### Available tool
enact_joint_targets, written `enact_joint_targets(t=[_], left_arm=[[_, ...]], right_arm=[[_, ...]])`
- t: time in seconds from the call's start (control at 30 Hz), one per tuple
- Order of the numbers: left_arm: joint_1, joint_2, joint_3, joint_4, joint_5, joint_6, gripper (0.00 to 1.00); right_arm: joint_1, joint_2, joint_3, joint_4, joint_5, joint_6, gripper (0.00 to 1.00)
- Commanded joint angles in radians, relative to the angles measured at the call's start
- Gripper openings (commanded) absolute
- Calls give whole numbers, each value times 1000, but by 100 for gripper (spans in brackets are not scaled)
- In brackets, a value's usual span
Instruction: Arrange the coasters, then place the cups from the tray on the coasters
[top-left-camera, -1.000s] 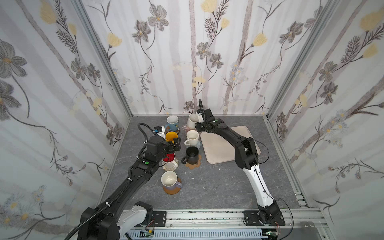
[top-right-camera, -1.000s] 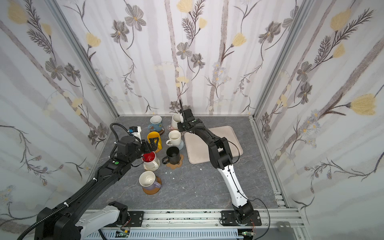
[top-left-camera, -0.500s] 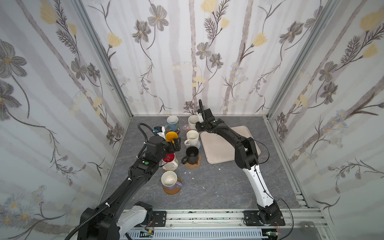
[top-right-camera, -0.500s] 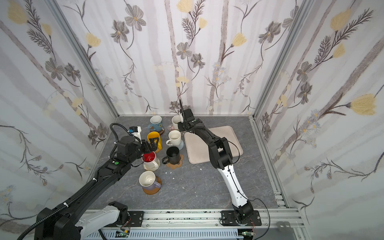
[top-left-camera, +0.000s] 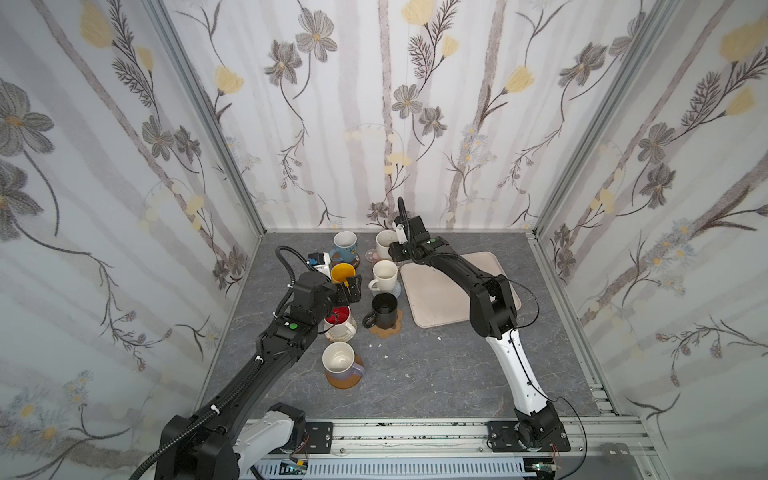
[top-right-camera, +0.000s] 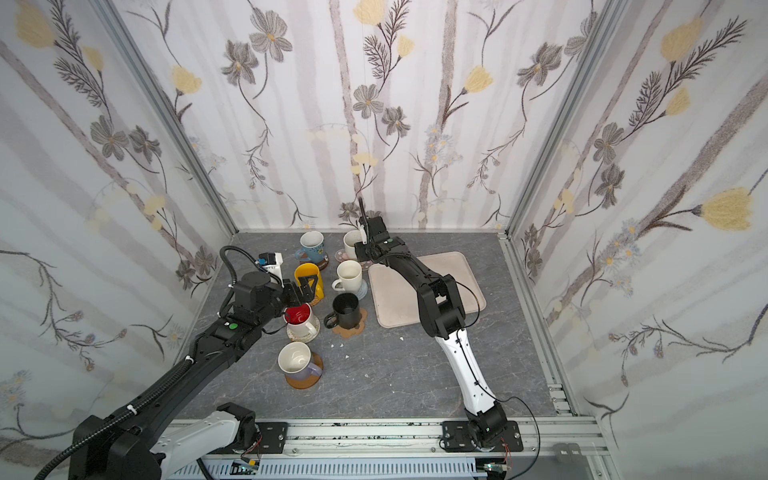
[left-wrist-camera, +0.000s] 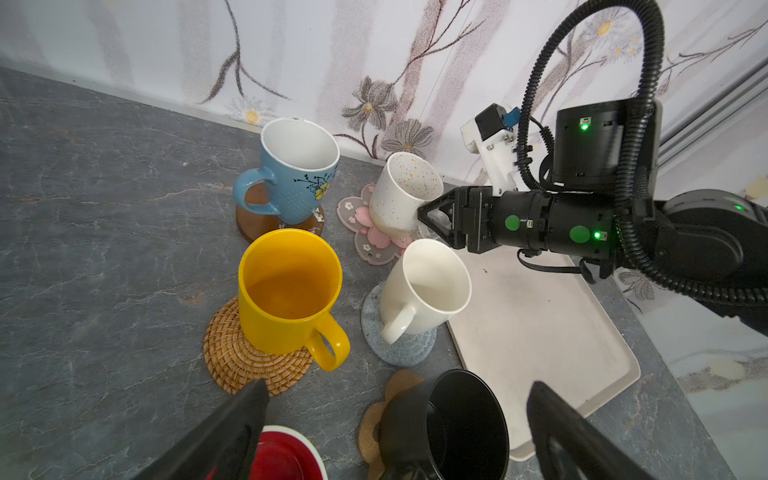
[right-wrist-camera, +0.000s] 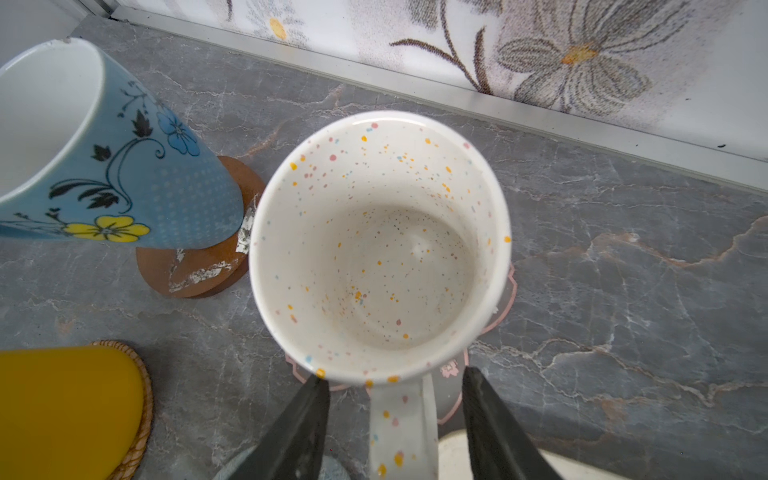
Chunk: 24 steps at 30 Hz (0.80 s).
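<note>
Mid-frame in a top view, the speckled cream cup (top-left-camera: 384, 242) sits on the pink flower coaster (left-wrist-camera: 365, 232), beside the tray (top-left-camera: 436, 303). The right gripper (right-wrist-camera: 395, 378) is spread around its handle; the left gripper (left-wrist-camera: 397, 388) is wide and empty. A finger snagging the handle on retreat could topple it.

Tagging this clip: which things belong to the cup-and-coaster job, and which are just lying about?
Job: tray; speckled cup; pink flower coaster; blue cup; yellow cup; cream cup; black cup; red-lined cup; lavender cup; other six coasters.
Lying about: white chips on tabletop.
</note>
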Motion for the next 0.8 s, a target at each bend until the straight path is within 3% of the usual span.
enact_joint_targets(t=[0.0,0.17,0.47,0.57,0.77], left_arm=[[1,-3,-2,29,-35,11,100],[2,-11,47,29,-53,27,100],[17,-19,117,29,-191,131,100],[56,-18,141,31,-203,144,100],[149,-2,142,46,-215,175,100]], right_arm=[[-15,-60,10,18,24,-22,54],[-20,-112,10,12,60,-47,62],[-27,-245,-5,-41,95,-76,67],[-28,-350,-112,-13,104,-92,68],[-37,-622,-489,177,111,-96,70]])
